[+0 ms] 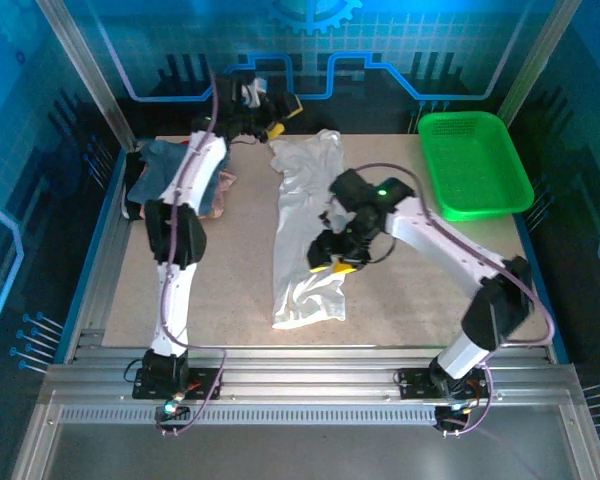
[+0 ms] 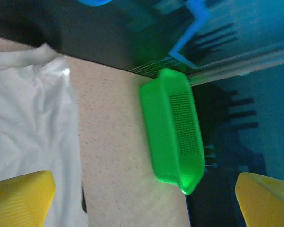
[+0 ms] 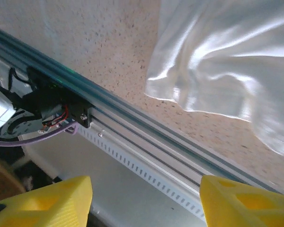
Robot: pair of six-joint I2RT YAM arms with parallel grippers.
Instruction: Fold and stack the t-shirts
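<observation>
A white t-shirt (image 1: 305, 220) is lying stretched out lengthwise down the middle of the table (image 1: 230, 290), rumpled and not folded, its far end bunched near the back edge and its near end reaching towards the front rail (image 1: 310, 352). The left pincer (image 1: 270, 118) is hanging at the far edge of the table, just beside the shirt's far end. In the left wrist view its yellow fingertips (image 2: 19, 198) are standing wide apart at the two bottom corners with nothing between them - released, gripping no cloth - while the white t-shirt (image 2: 28, 123) is lying to one side and the green basket (image 2: 173, 132) is sitting at the table's corner. The right pincer (image 1: 335, 262) is hovering over the right edge of the shirt's near half. In the right wrist view its yellow fingertips (image 3: 42, 201) are likewise parted and empty, with the shirt's wrinkled hem (image 3: 217, 56) resting on the speckled table (image 3: 109, 42) beside the metal rail (image 3: 146, 146). A heap of t-shirts (image 1: 170, 165) is lying at the table's far left corner - slate-blue on top, a pink edge (image 1: 225, 183) showing at its right side - well apart from the green basket (image 1: 475, 165) at the far right.
</observation>
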